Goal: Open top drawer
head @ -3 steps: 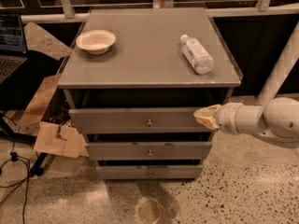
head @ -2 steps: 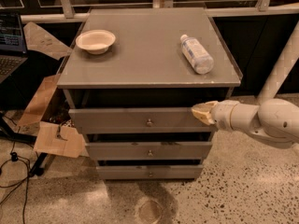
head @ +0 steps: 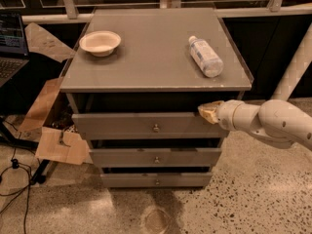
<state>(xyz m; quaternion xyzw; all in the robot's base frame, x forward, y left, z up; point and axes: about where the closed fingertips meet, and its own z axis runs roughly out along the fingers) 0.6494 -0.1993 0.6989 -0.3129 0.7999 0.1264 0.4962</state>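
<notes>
The top drawer (head: 122, 126) is the widest grey front panel under the cabinet top, with a small round metal knob (head: 156, 128) at its centre. It stands a little out from the cabinet, with a dark gap above it. My gripper (head: 208, 112) comes in from the right on a white arm. Its tan fingertips are at the upper right edge of the top drawer's front, right of the knob.
The grey cabinet top (head: 156, 48) carries a white bowl (head: 100, 43) at the left and a lying plastic bottle (head: 205, 56) at the right. Middle (head: 156, 157) and bottom (head: 156, 180) drawers sit below. Cardboard (head: 58, 145), cables and a laptop (head: 9, 43) are at the left.
My gripper has moved slightly left along the top drawer's upper right edge. The drawer itself has not visibly moved.
</notes>
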